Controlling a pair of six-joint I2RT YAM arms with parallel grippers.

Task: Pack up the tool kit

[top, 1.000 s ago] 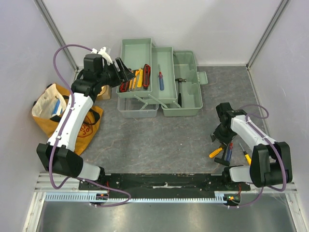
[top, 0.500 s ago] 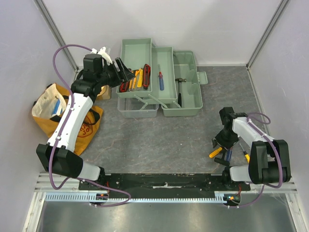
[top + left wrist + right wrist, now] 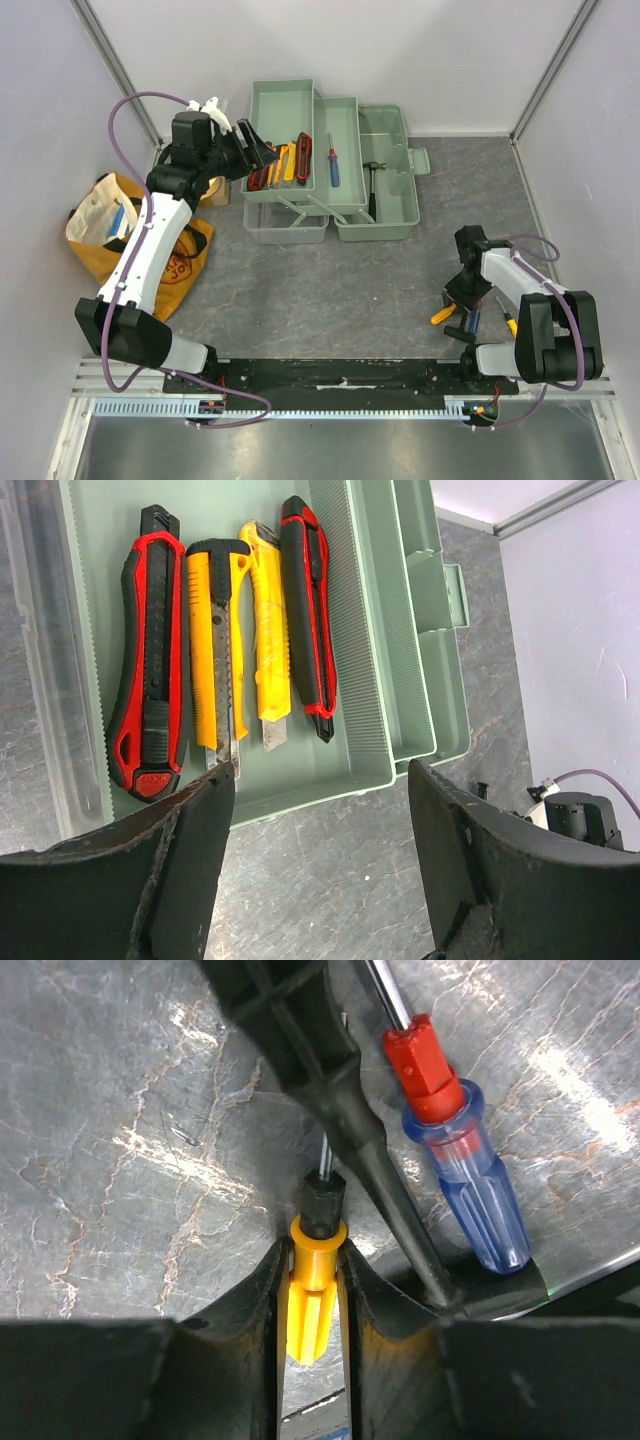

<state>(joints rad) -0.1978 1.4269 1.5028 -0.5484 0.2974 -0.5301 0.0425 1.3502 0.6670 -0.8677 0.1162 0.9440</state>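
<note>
The sage-green toolbox (image 3: pixel 392 231) stands unfolded at the back, its trays spread out. Several utility knives lie side by side in the left tray (image 3: pixel 372 630): a red one (image 3: pixel 150 660), two yellow ones (image 3: pixel 215 650), another red one (image 3: pixel 308 610). My left gripper (image 3: pixel 320 780) hangs open just in front of that tray, also visible from above (image 3: pixel 258 150). My right gripper (image 3: pixel 313 1252) is down on the table at the near right, shut on the yellow screwdriver's handle (image 3: pixel 315 1295). A blue-handled screwdriver (image 3: pixel 468 1190) lies right beside it.
A screwdriver (image 3: pixel 333 160) lies in the middle tray and a hammer (image 3: pixel 372 185) in the main box. A yellow-orange cloth bag (image 3: pixel 100 240) sits at the left. Another yellow-handled tool (image 3: pixel 511 322) lies near the right arm. A black mallet lies between the two screwdrivers.
My right gripper has moved down towards the near edge onto the yellow screwdriver and closed on its handle. The left arm has not moved.
</note>
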